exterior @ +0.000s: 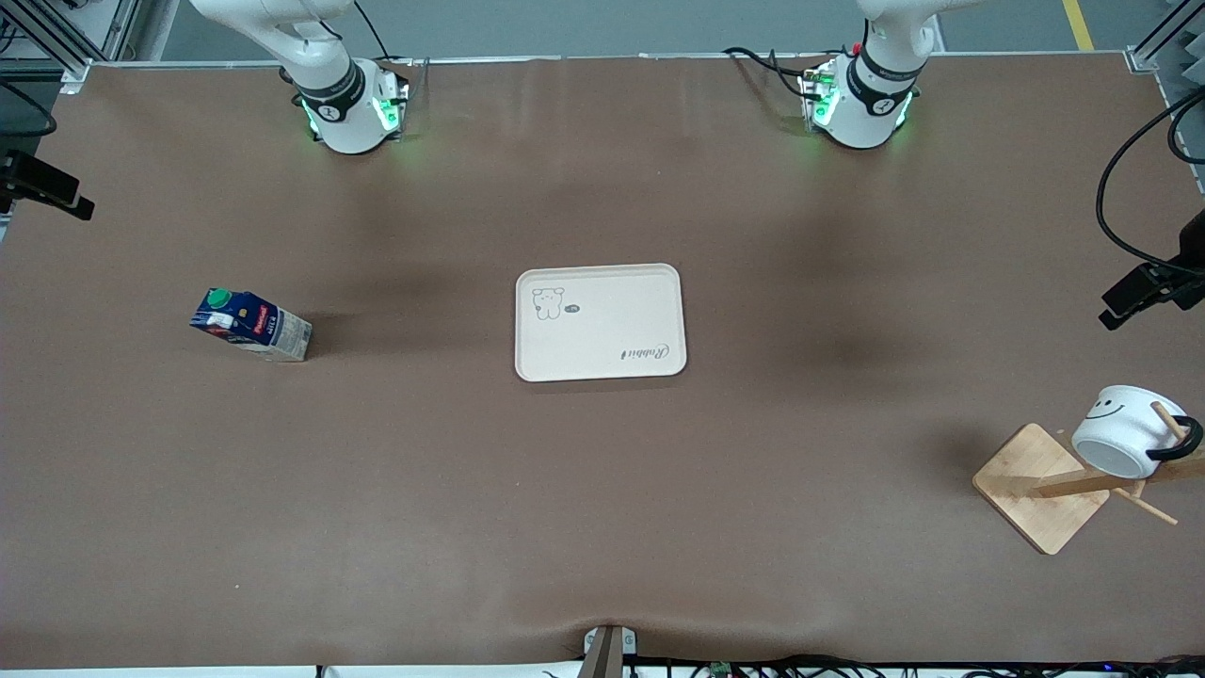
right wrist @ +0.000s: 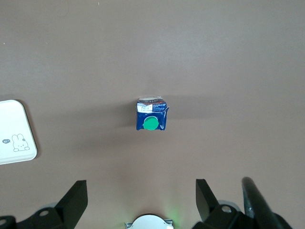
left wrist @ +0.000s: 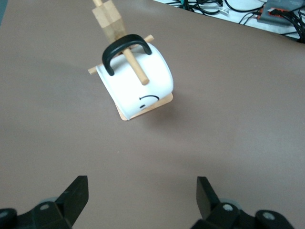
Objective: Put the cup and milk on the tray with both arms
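The cream tray (exterior: 602, 363) lies in the middle of the table; a corner of the tray (right wrist: 14, 114) also shows in the right wrist view. The dark-blue milk (exterior: 250, 325) with its green cap stands toward the right arm's end; from above the milk (right wrist: 151, 116) is upright. The white smiley cup (exterior: 1125, 428) hangs by its black handle on a wooden peg toward the left arm's end. The cup (left wrist: 136, 81) shows in the left wrist view. My left gripper (left wrist: 142, 193) is open, high above bare table short of the cup. My right gripper (right wrist: 141, 195) is open, high over the table short of the milk.
A wooden rack (exterior: 1040, 485) with a square base and pegs carries the cup near the table's edge at the left arm's end. Both arm bases (exterior: 353, 108) (exterior: 861, 104) stand along the table's back edge. Cables and camera mounts (exterior: 1144, 287) hang at the sides.
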Motion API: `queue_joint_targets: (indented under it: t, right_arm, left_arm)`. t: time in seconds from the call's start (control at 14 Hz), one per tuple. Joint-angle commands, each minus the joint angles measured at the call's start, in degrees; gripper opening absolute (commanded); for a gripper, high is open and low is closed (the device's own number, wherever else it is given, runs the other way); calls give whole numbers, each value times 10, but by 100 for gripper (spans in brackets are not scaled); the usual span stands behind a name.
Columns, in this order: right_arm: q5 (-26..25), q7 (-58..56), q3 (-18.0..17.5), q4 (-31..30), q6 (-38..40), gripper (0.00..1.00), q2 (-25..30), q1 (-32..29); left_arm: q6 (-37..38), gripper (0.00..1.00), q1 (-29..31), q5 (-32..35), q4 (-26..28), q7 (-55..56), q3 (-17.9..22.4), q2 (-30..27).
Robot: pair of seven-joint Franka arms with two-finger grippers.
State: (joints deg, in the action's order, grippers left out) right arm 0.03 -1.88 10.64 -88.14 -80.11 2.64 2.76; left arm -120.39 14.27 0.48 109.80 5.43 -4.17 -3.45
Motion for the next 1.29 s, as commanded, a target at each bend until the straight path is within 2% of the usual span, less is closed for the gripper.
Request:
queue_joint_targets:
  t: [0.0, 0.29, 0.43, 0.64, 0.93, 1.21]
  right_arm:
    - [0, -4, -4, 9, 6, 100, -4, -9]
    - [0, -4, -5, 10, 4, 100, -4, -9]
    - [0, -4, -5, 10, 2, 100, -4, -8]
    - [0, -4, -4, 10, 2, 100, -4, -9]
    - [0, -4, -5, 14, 2, 100, -12, -9]
    - [-1, -4, -5, 14, -1, 100, -13, -9]
  left_arm:
    - [-27, 100, 31, -62, 28, -64, -2, -16]
    - [-72, 100, 91, -200, 43, -274, -2, 27]
    - [-104, 100, 99, -250, 44, -340, -1, 51]
    - [-166, 100, 101, -259, 43, -401, -2, 84]
    - [-219, 100, 98, -264, 38, -408, -7, 114]
    - [-252, 98, 93, -319, 25, -430, -27, 145]
